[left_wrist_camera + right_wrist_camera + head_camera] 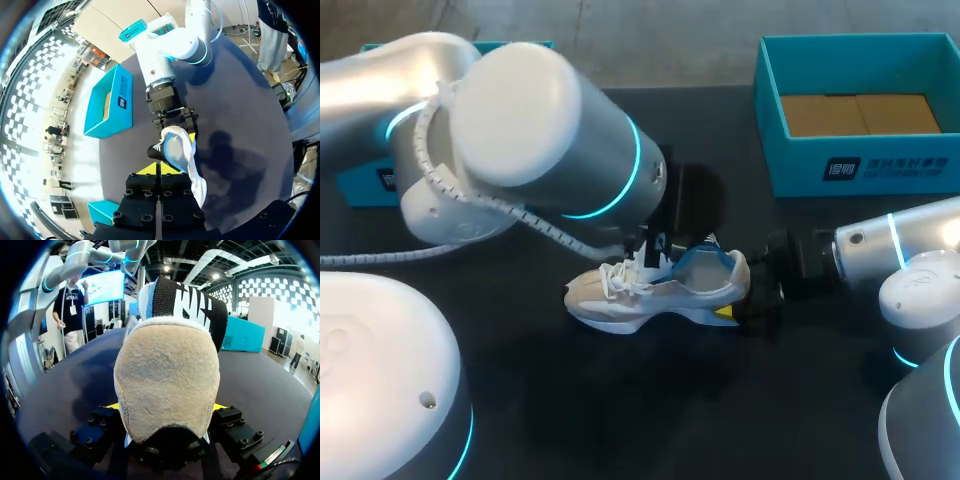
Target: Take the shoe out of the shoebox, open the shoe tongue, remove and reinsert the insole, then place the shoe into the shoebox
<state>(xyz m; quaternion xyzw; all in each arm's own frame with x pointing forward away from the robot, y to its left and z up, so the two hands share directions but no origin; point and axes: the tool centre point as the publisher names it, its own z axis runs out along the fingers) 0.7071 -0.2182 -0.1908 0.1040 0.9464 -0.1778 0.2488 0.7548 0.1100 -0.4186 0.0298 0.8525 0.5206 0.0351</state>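
A beige and white shoe (650,295) with a blue lining lies on its sole in the middle of the dark table. My right gripper (745,295) grips its heel from the right, one yellow-tipped finger on each side of the suede heel (167,375). My left gripper (159,169) hangs over the shoe (180,150) with its yellow tips pressed together right at the black tongue and laces. Whether anything is pinched between them does not show. In the head view my left arm (540,130) hides most of that gripper.
The open teal shoebox (860,165) with a brown cardboard floor stands at the back right, also in the left wrist view (117,100). A second teal box part (360,185) lies at the back left, half hidden by my left arm.
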